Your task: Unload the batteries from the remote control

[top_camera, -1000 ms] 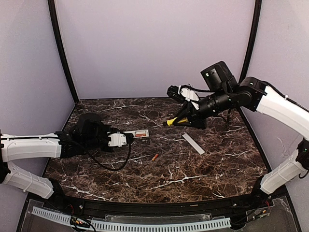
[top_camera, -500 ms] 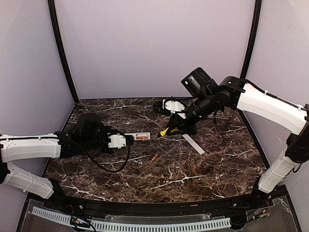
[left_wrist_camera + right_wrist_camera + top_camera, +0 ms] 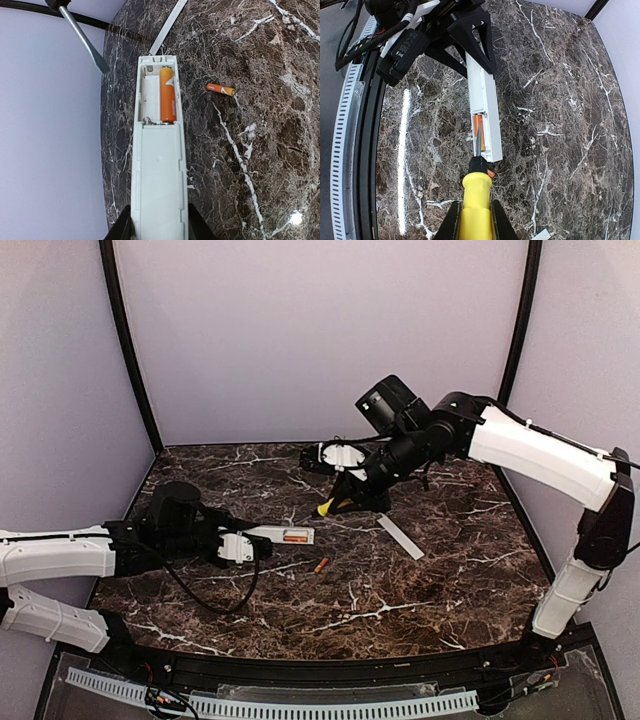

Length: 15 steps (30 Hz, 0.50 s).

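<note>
Batteries total two. From above, one loose battery (image 3: 321, 565) lies on the bench (image 3: 420, 590). The left gripper (image 3: 252, 543) clamps the single remote control (image 3: 283, 534). Left wrist: one seated battery (image 3: 167, 95) (lying lengthwise). Right wrist: the right gripper (image 3: 475, 220) clenches one yellow screwdriver (image 3: 475, 187), its tip over the recess.

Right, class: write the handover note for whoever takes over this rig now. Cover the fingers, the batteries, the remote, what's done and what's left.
Left gripper: fingers shut on the remote control, open compartment facing up.
Right gripper: shut on the yellow screwdriver, blade close to the compartment.
Done: cover strip is off and lies apart; one battery is out, loose beside the remote.
Left: the second battery sits in its slot; pry it out.
</note>
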Tool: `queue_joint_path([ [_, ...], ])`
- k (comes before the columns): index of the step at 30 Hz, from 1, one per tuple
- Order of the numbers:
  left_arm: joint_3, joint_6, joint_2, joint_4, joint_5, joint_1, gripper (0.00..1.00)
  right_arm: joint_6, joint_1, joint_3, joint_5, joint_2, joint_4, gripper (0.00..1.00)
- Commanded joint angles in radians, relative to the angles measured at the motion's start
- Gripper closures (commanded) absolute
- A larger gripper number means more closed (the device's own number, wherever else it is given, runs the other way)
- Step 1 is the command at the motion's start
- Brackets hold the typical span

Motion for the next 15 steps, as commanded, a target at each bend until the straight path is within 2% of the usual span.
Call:
queue_joint_path([
  [1, -0.015, 0.033, -0.025, 0.032, -0.007, -0.011, 1.00, -0.008, 0.020, 0.036, -0.007, 0.028, -0.028, 1.00],
  [7, -0.011, 0.040, -0.019, 0.034, -0.022, -0.016, 1.00, 0.004, 0.027, 0.031, -0.013, 0.039, -0.031, 1.00],
  [15, -0.016, 0.050, -0.028, 0.029, -0.022, -0.024, 1.00, 0.035, 0.031, 0.047, 0.055, 0.082, -0.031, 1.00],
])
